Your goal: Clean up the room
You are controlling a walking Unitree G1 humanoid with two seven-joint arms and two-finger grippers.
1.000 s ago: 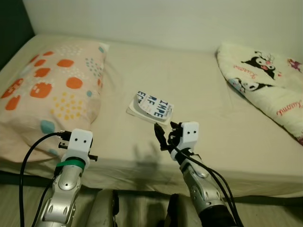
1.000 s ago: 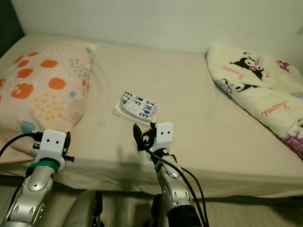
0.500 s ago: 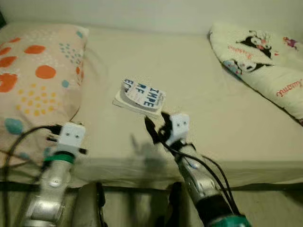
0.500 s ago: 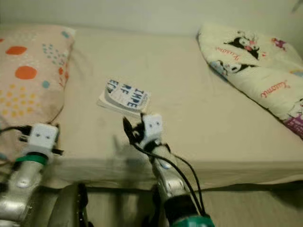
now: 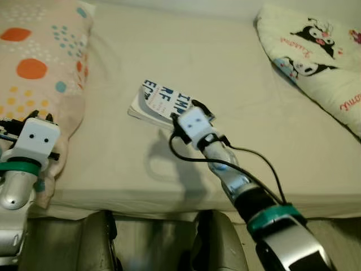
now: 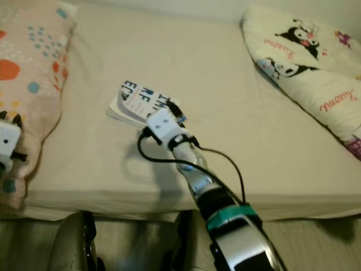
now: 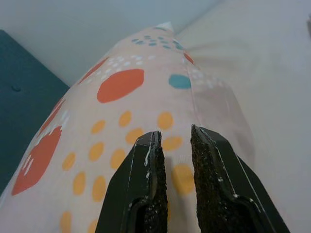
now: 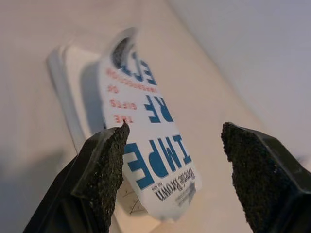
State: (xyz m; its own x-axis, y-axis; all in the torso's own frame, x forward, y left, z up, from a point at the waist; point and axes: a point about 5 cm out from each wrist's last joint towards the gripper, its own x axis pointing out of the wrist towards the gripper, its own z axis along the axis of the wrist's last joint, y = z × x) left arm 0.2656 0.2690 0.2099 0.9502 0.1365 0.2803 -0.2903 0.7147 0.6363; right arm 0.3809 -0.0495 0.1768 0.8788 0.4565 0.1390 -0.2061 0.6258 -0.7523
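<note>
A white paperback book [image 5: 159, 100] with blue lettering lies on the beige bed [image 5: 237, 73], its cover curling upward. My right gripper [image 5: 189, 111] reaches out over the mattress to the book's near edge. The right wrist view has the book [image 8: 146, 141] lying between my open right gripper [image 8: 177, 150], one finger [image 8: 104, 170] on either side, and nothing is gripped. My left gripper [image 5: 39, 119] hangs at the bed's left front edge, against the pillow. In the left wrist view its fingers [image 7: 146, 174] stand nearly together with nothing between them.
An orange-spotted pillow [image 5: 39, 62] fills the bed's left end and shows close up in the left wrist view [image 7: 121, 107]. A cream blanket [image 5: 316, 51] printed with cartoon figures lies bunched at the right. A pale wall runs behind the bed.
My right arm has stretched forward from the bed's front edge until its open gripper reaches the book. The camera has moved closer and tilted down. The left gripper now sits by the pillow.
</note>
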